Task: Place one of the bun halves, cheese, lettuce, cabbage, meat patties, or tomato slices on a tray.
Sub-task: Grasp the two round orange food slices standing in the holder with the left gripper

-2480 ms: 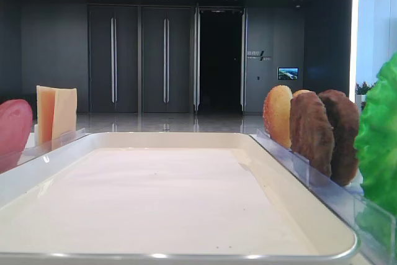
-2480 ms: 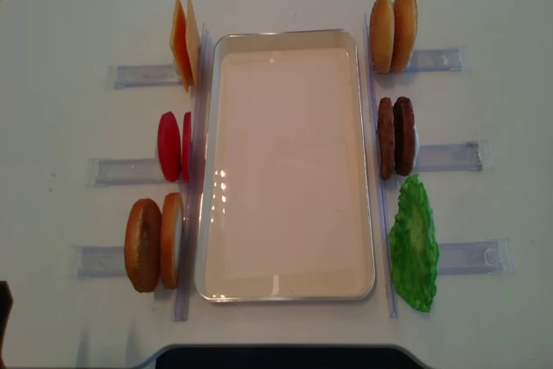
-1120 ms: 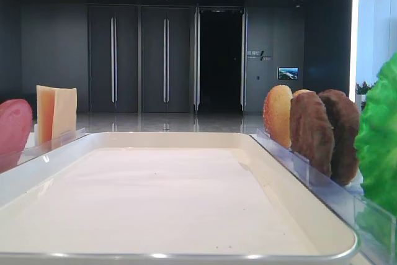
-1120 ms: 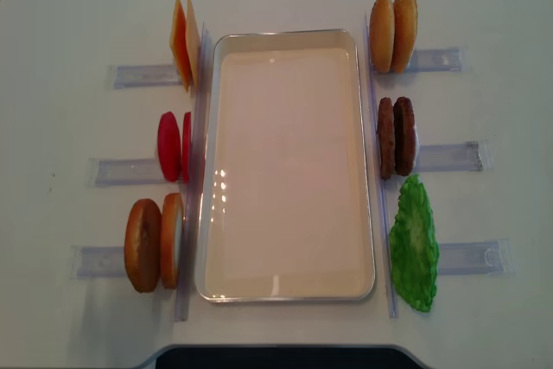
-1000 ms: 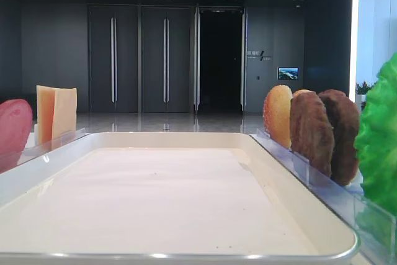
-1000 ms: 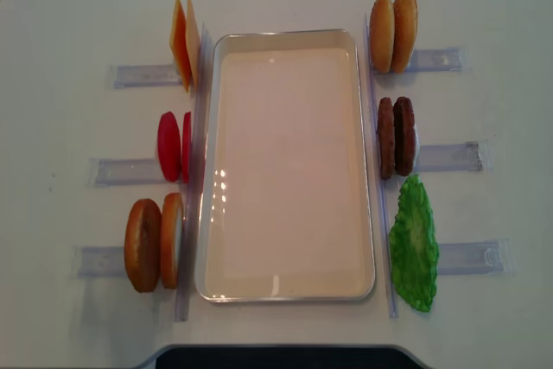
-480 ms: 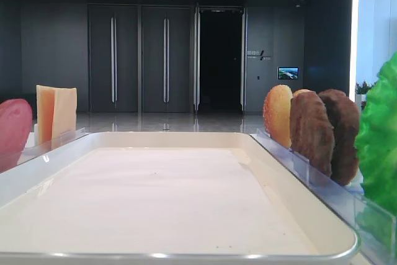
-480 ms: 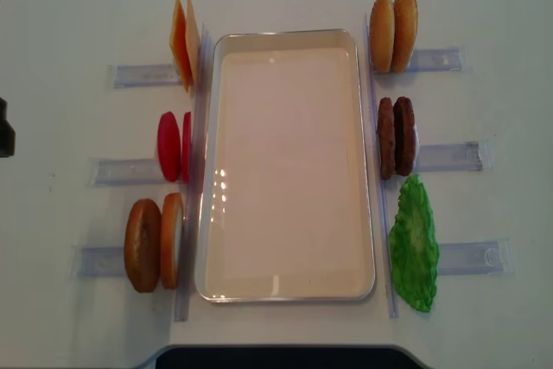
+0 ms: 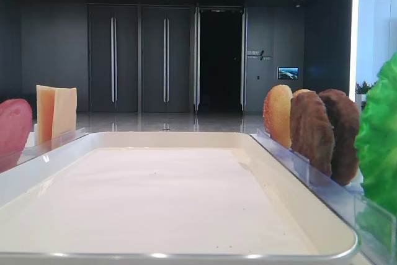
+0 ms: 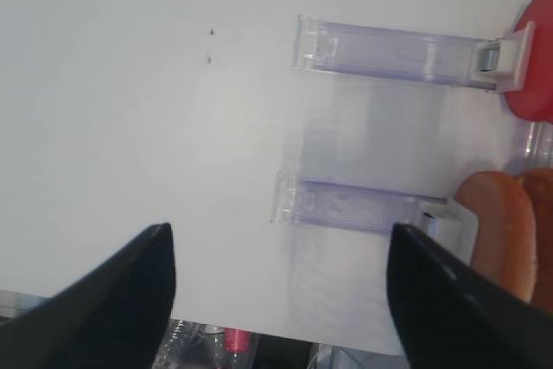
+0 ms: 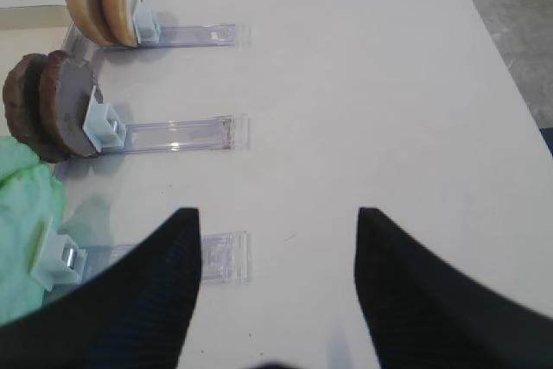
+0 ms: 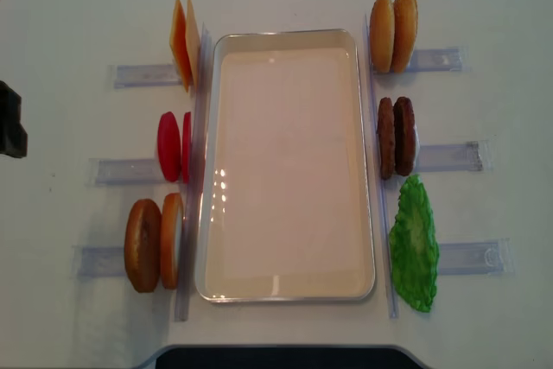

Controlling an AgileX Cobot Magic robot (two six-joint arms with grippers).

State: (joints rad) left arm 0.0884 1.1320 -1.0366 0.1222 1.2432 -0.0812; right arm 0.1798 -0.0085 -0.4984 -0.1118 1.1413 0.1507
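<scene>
The cream tray [image 12: 285, 34] lies empty mid-table. To its left stand the cheese [image 12: 183, 55], tomato slices [image 12: 173, 146] and bun halves [image 12: 151, 244]. To its right stand more bun halves [image 12: 393, 32], the meat patties [image 12: 396, 136] and the lettuce [image 12: 413, 244]. Cabbage is out of view. My left gripper [image 10: 278, 229] is open and empty over bare table left of the tomato [image 10: 536, 66] and bun [image 10: 497, 231]. My right gripper [image 11: 276, 212] is open and empty, right of the patties [image 11: 52, 101] and lettuce [image 11: 22, 222].
Each food pair stands on edge in a clear plastic holder [image 12: 445, 156] whose rail runs outward from the tray. Two such rails [image 10: 389, 51] lie ahead of the left gripper. The table's front edge is close under the left gripper. A dark part of the left arm [image 12: 10, 123] shows at the far left.
The dark part of the left arm has come further into the overhead view at the left edge. The food and tray have not moved.
</scene>
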